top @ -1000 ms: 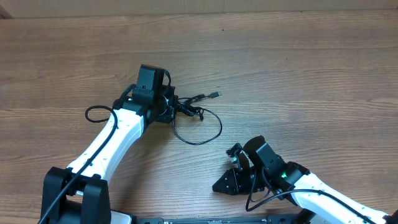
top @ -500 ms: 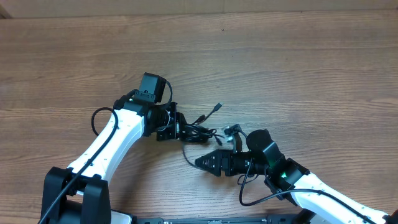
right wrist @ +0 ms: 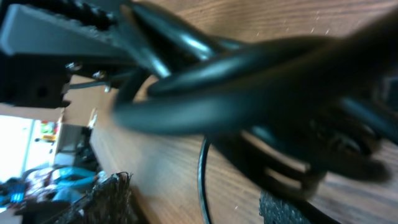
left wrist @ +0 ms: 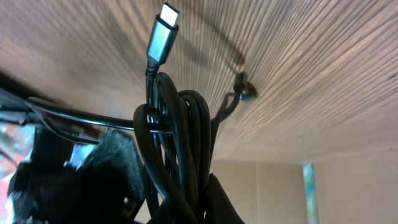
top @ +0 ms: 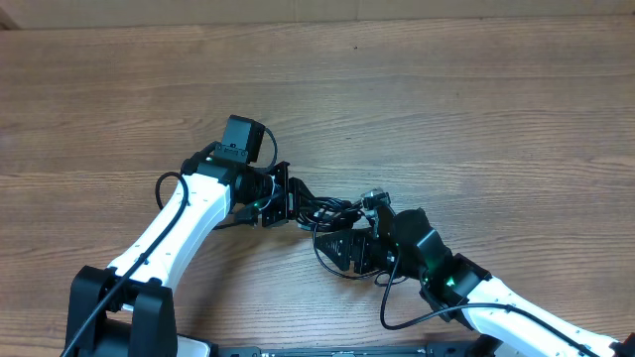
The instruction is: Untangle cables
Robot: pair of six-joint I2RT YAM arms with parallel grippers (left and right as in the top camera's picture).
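Cables (top: 325, 209) bunched in clenched left jaws, right jaws close beside, state unclear

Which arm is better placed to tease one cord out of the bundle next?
Right, probably. The left claw is shut on the cables, anchoring the bundle; the right claw sits at its loose loops, ready to pull.
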